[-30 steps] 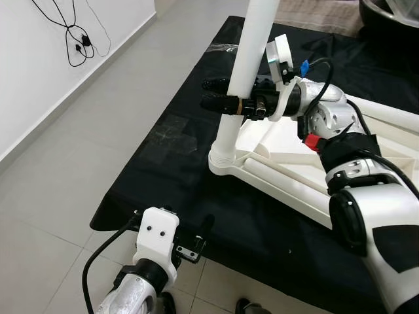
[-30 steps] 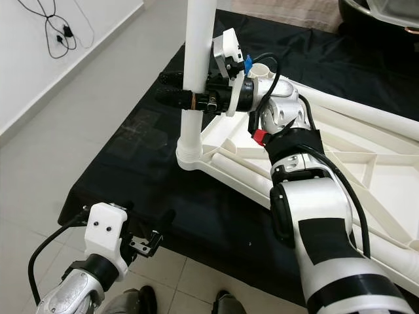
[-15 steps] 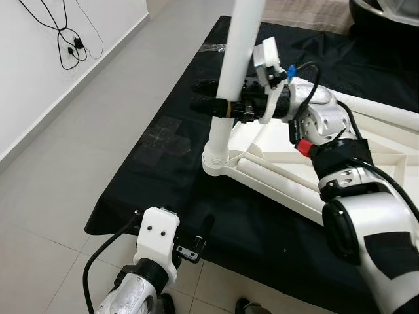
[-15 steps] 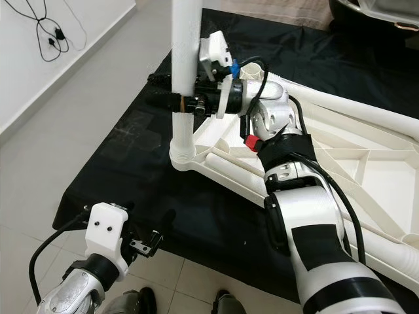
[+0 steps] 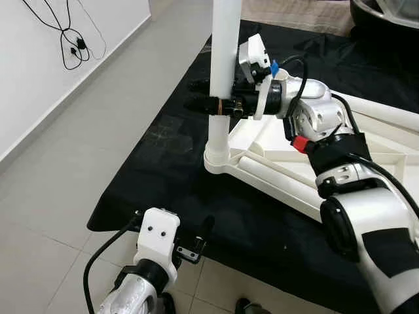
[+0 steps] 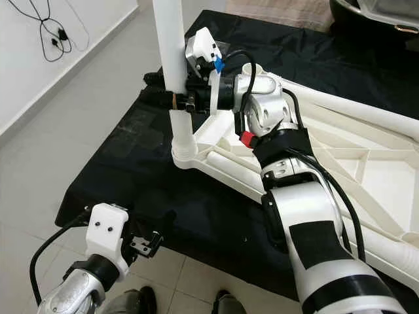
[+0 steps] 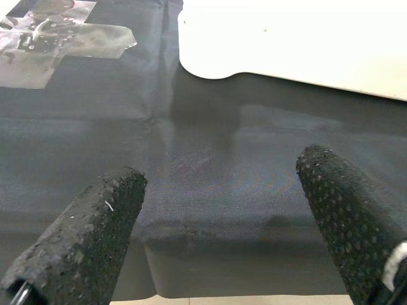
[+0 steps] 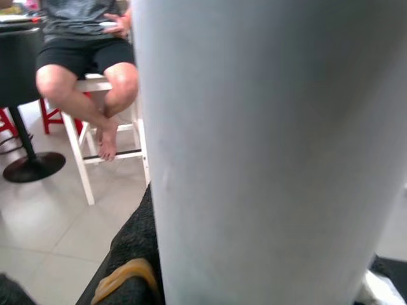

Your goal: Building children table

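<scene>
My right pincer (image 5: pixel 204 103) clamped the smooth white cylindrical table leg (image 5: pixel 222 59), upright in its ribbed socket (image 5: pixel 216 159); left pincer (image 7: pixel 216 235) gaped wide.

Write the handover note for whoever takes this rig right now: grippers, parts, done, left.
Right gripper: shut on the white table leg, which stands about upright in the corner socket of the upturned white tabletop lying on the black cloth.
Left gripper: open, idle, low over the cloth's near edge, holding nothing.
Done: leg placed in its socket.
Left: whether it is fully seated cannot be told; check before release. The nearby corner socket appears to have no leg yet.
A person sits on a stool beyond the table.
</scene>
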